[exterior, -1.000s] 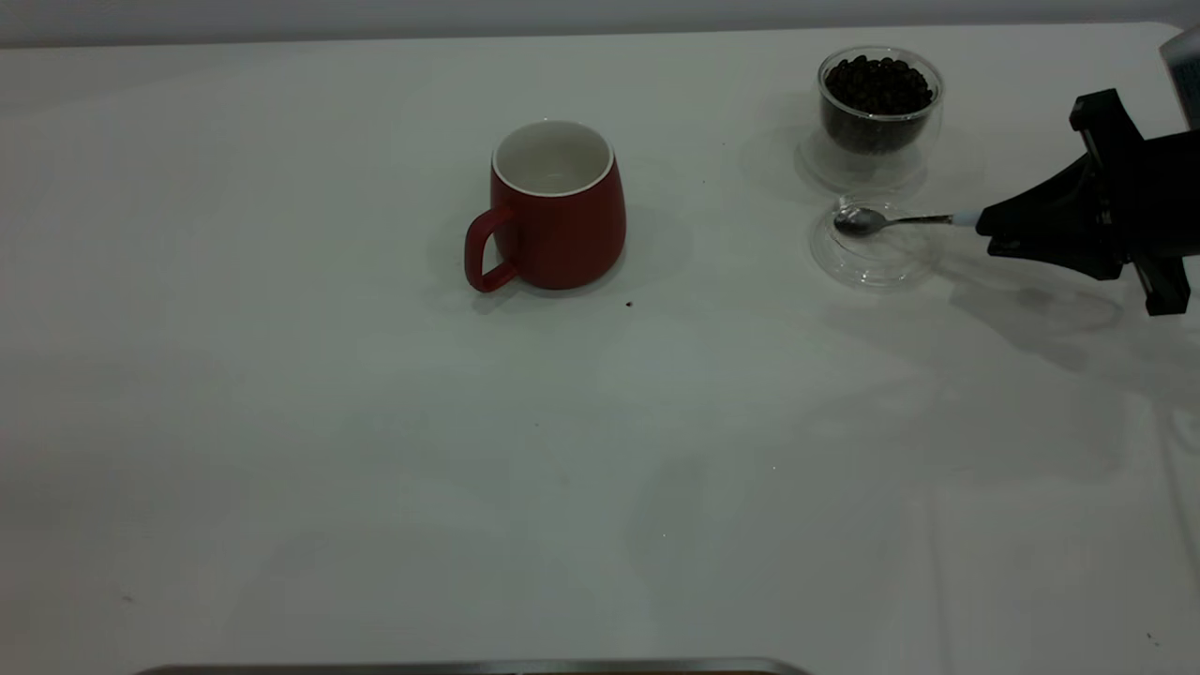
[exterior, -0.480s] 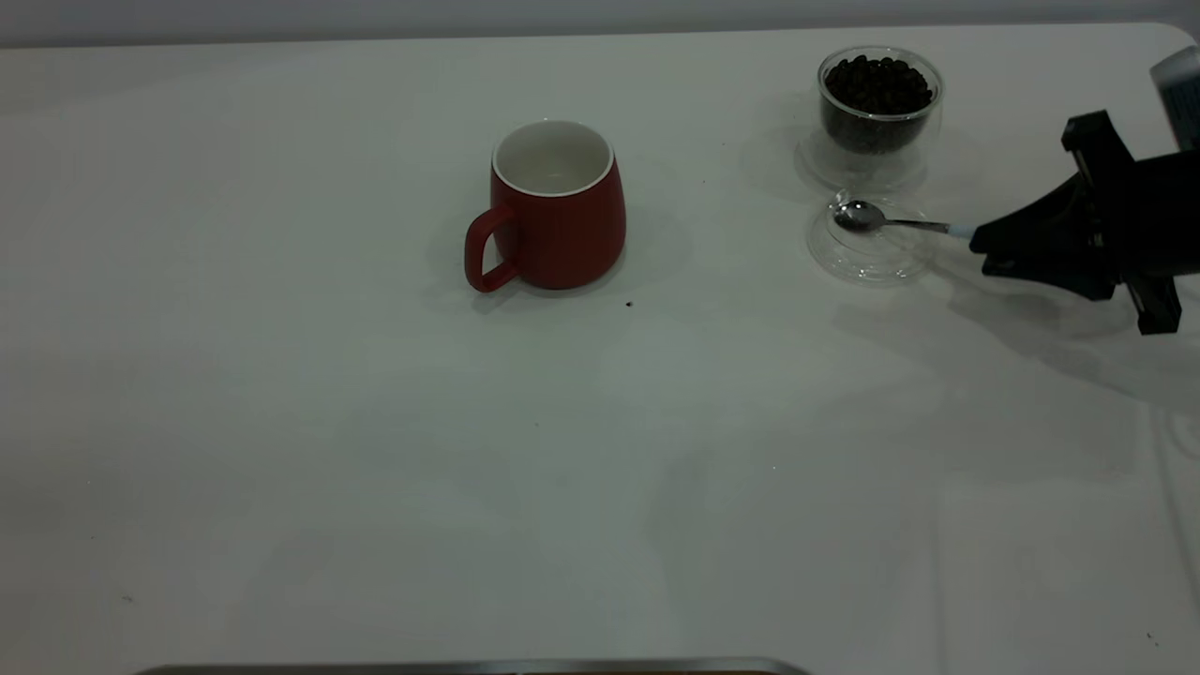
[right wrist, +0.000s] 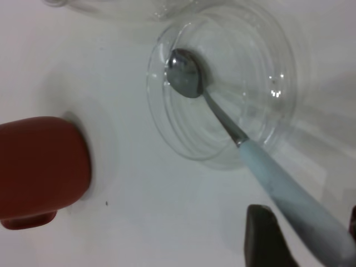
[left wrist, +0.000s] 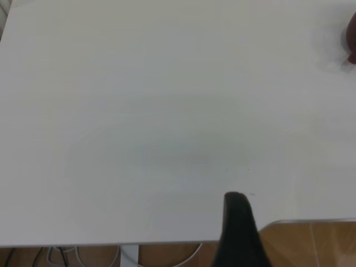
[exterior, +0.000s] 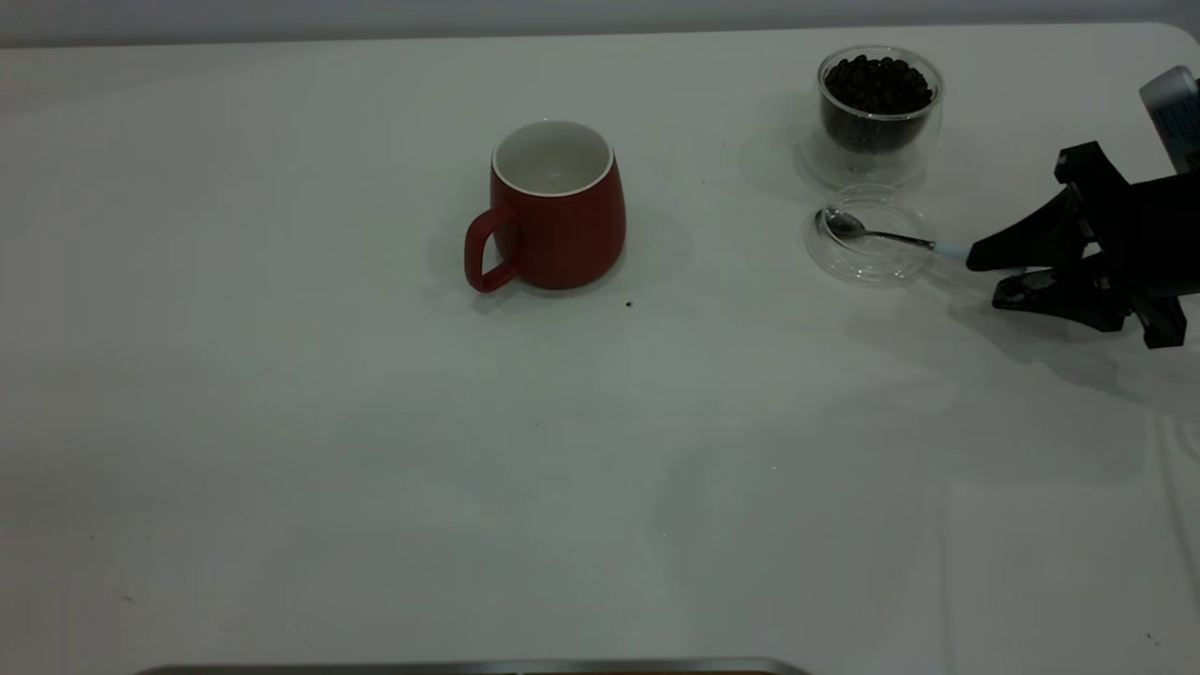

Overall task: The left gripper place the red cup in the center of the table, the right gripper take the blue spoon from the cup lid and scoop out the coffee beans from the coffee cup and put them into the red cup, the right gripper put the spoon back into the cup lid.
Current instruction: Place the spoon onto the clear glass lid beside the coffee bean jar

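While our black right gripper stands spread, the pale-blue-handled metal spoon lies at its nine o'clock, handle between the fingers, bowl in the clear glass lid.

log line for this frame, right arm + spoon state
right gripper: open, straddling handle | blue spoon: bowl resting in cup lid | red cup: mid-table | left gripper: out of exterior view

On the tabletop: 1 red cup, 1 glass coffee cup w/ a heap of coffee beans, 1 cup lid, 1 blue spoon. 1 end effector in the exterior view.
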Action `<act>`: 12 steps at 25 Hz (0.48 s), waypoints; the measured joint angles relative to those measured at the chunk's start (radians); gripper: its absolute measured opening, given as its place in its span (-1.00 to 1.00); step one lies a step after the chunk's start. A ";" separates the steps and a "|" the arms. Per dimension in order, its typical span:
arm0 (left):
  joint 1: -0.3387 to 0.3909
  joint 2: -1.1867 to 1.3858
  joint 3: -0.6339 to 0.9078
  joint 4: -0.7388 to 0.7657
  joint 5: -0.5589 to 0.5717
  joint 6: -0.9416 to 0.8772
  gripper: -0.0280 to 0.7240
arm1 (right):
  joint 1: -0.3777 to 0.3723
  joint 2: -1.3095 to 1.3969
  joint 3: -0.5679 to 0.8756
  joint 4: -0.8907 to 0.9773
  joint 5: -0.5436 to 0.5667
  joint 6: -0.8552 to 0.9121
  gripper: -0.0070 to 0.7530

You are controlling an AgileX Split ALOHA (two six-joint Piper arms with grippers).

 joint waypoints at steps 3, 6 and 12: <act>0.000 0.000 0.000 0.000 0.000 0.000 0.64 | 0.014 0.000 0.000 0.000 0.006 0.000 0.19; 0.000 0.000 0.000 0.000 0.000 0.000 0.64 | 0.026 -0.002 0.000 -0.016 0.007 -0.001 0.28; 0.000 0.000 0.000 0.000 0.000 0.000 0.64 | 0.026 -0.099 0.000 -0.113 -0.010 0.042 0.39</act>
